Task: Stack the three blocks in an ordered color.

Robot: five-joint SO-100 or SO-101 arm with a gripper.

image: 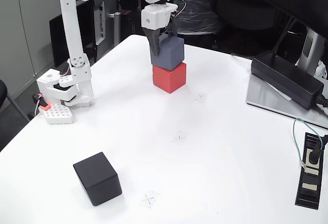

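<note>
In the fixed view we log a grey block (168, 53) resting on a red block (169, 77) at the far middle of the white tabletop (230, 147), the fingers (161, 43) opening around the grey block's sides. We list a black block (97, 178) well apart at the near left, a black power brick (286, 78) at right.

Three cubes are present: one red cube (169, 77), one grey cube (168, 53) and one black cube (97, 178). One power brick (287, 79) and one power strip (310, 170) lie at the right.
</note>
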